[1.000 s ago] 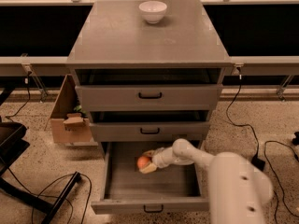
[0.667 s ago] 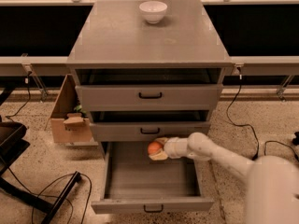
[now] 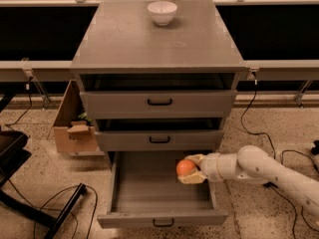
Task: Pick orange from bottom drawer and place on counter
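Observation:
The orange point(image 3: 185, 168) is held in my gripper point(image 3: 192, 169), which is shut on it above the right side of the open bottom drawer point(image 3: 159, 189). My white arm reaches in from the lower right. The drawer tray is pulled out, with its small black handle at the front. The counter point(image 3: 154, 39) is the flat grey top of the cabinet, well above the gripper.
A white bowl point(image 3: 162, 12) stands at the back of the counter. Two higher drawers point(image 3: 159, 102) are slightly pulled out above the gripper. A cardboard box point(image 3: 75, 126) sits left of the cabinet. Cables lie on the floor on both sides.
My gripper has lifted the orange out of the drawer tray and moved it right and up, toward the drawer's right edge. The arm has drawn back to the right.

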`<action>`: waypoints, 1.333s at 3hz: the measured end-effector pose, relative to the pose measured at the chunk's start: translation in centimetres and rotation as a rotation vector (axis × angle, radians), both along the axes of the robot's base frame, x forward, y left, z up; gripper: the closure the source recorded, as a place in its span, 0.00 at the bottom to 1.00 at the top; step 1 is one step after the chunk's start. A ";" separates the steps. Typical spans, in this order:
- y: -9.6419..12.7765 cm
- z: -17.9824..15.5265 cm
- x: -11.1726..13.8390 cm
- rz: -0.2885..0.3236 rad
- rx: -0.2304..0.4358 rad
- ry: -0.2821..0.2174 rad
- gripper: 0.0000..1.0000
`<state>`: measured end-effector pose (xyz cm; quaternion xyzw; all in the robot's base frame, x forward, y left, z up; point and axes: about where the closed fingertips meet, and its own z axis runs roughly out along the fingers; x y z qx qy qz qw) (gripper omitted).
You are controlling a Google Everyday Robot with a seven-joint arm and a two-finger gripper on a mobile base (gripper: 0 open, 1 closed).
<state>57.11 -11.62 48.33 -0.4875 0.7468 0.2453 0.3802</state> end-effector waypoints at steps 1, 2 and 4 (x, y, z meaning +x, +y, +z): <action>-1.8 5.1 -8.6 0.025 0.040 0.058 1.00; -4.2 10.6 -10.8 -0.002 0.044 0.030 1.00; -10.1 22.4 -5.3 -0.235 0.081 -0.005 1.00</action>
